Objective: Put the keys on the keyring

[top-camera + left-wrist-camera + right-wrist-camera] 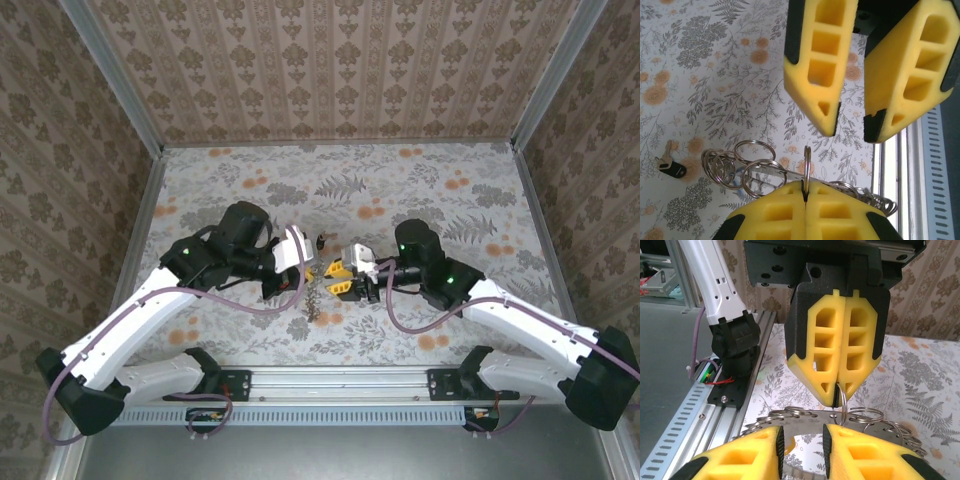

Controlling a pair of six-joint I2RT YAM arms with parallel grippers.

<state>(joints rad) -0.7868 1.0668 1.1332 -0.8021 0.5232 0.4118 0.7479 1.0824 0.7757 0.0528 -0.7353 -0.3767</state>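
The keyring is a flat metal hoop hung with several small split rings, held well above the flowered table. My left gripper is shut on one upright split ring of that hoop. My right gripper is open, its fingers near the hoop's band without touching it. In the right wrist view the left gripper faces me, pinching the ring. From above, the left gripper and right gripper meet over the keyring. The keys, one black-headed, lie on the table, apart from both grippers.
The table's near edge, with its slotted aluminium rail and the arm base, lies just behind the grippers. Patterned walls enclose the table on three sides. Open tabletop stretches beyond the grippers.
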